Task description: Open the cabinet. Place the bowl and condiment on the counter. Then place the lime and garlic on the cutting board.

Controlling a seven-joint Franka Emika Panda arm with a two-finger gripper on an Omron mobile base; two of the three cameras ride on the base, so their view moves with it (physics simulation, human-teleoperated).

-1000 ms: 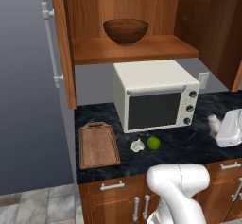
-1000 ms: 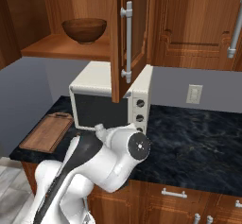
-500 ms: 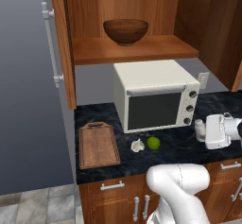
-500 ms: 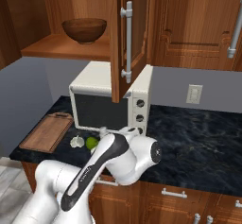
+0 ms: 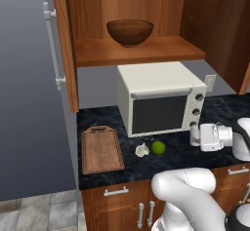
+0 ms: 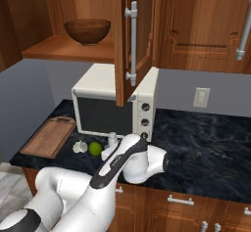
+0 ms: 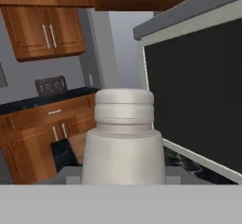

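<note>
Left base view. Cabinet open, left door swung out with its long grey bar handle. Dark wooden bowl on the lower shelf, near the middle. White microwave below on the black marbled counter. Cutting board flat on the counter left of the microwave, handle slot at its far end. Garlic and lime sit just beside each other on the counter in front of the microwave, right of the board, not on it. Gripper low over the counter by the microwave's front right corner, pointing left, with the small white condiment bottle at its tips.

Right base view. Bowl on the open shelf; cabinet door hangs open over the microwave. Board at left, garlic then lime to its right. Condiment upright just right of the lime, at the end of the arm.

Hand view. Condiment bottle close up, ribbed cap on top, dead centre between where the fingers lie; the tips themselves are hidden. Jaws partly closed around it; whether the pads actually press on it I cannot tell. Microwave's dark door to the right.
</note>
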